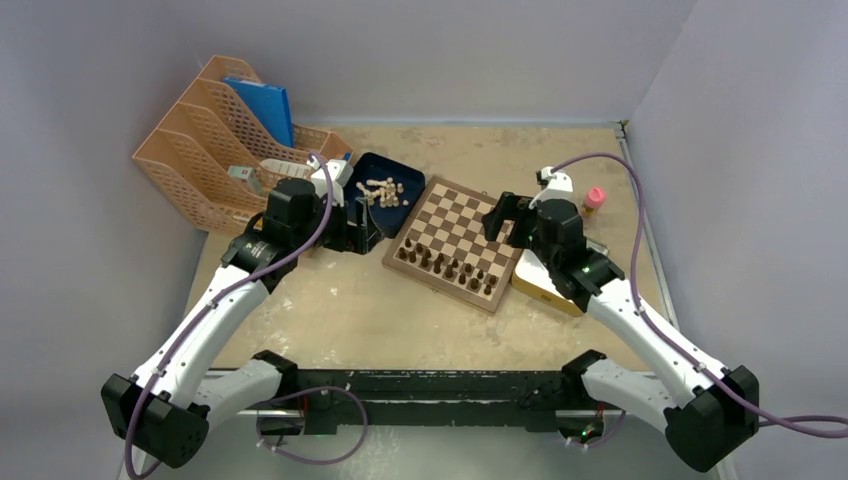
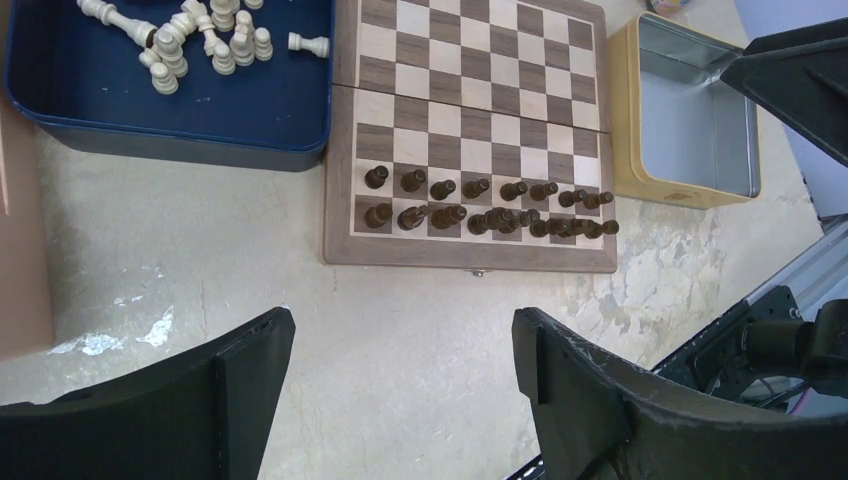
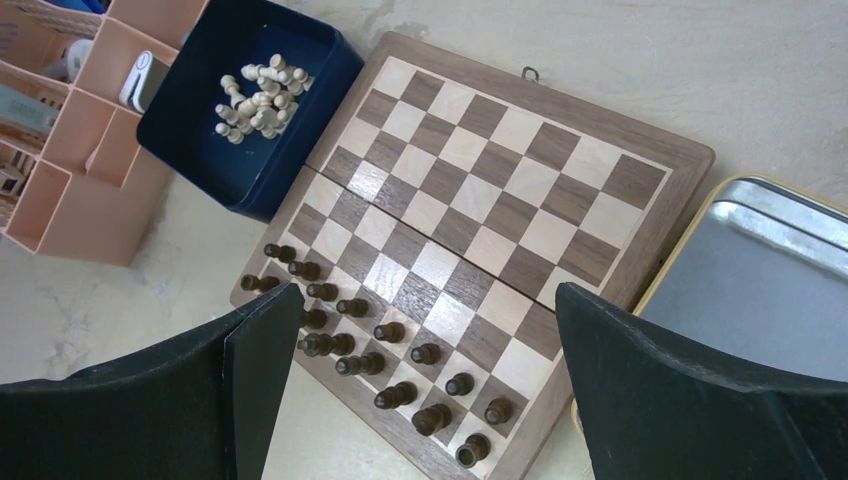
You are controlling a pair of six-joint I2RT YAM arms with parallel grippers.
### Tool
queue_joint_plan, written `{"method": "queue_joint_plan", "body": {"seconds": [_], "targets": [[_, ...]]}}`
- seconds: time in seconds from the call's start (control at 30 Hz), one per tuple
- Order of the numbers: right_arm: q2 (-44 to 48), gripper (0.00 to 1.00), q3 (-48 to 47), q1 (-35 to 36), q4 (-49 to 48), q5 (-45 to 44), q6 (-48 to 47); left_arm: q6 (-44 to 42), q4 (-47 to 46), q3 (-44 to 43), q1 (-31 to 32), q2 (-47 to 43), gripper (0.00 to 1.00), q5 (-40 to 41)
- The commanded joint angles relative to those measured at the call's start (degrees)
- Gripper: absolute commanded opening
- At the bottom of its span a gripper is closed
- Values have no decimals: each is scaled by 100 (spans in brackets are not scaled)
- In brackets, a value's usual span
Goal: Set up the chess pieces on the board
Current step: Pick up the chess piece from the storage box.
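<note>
Top external view: a scuffed beige table [image 1: 340, 310] fills the middle of the frame, and two white-and-black arms rise from the bottom edge.
Peach file rack [image 1: 190, 150]: upper left of the top view, with a blue folder [image 1: 262, 105] standing in it.
Board [image 1: 455, 215]: centre of the top view, turned at an angle, lying between tray and tin.
Blue tray [image 2: 120, 100]: upper left of the left wrist view, its wall right against the board's left side.
Yellow-rimmed tin [image 2: 690, 110]: upper right of the left wrist view, just beside the board, with its bare metal floor showing.
Left gripper [image 2: 402, 322]: fingers spread wide with nothing between them, above bare table below the board.
Right gripper [image 3: 430, 300]: fingers spread wide, gripping nothing, above the board's upper-right part in the top view.
Dark brown pieces [image 2: 480, 205]: two rows along the board's lower edge in the left wrist view, bunched together toward the right.
Chess pieces [image 2: 190, 40]: light beige, heaped in the tray's upper part, several lying on their sides.
Pink-capped bottle [image 1: 594, 200]: right of the board in the top view.
</note>
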State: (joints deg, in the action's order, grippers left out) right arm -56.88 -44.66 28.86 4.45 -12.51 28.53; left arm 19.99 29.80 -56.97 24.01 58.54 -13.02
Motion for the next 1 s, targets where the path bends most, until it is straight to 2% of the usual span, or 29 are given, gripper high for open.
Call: {"method": "queue_joint_plan", "body": {"seconds": [0.0,0.23,0.33,0.43,0.57,0.77,0.97], "targets": [[193,99,-125,23,-129,-92,69,62,-97,-166,-46,-3,80,155],[323,99,-119,30,-251,146,65,1008,-74,-527,-46,372,80,1886],[387,99,-146,23,-245,184,26,795,-403,-621,-46,571,78,1935],[500,99,-188,28,-244,326,-28,208,-288,-1110,-53,1216,69,2003],[796,99,-113,26,-394,594,-122,29,110,-1922,-93,2159,61,2059],[1181,98,104,25,-764,1111,-70,-119,-41,-2870,-202,3371,44,1754],[1078,97,135,24,-875,1474,-7,-579,-273,-3535,-212,4511,42,1713]]}}
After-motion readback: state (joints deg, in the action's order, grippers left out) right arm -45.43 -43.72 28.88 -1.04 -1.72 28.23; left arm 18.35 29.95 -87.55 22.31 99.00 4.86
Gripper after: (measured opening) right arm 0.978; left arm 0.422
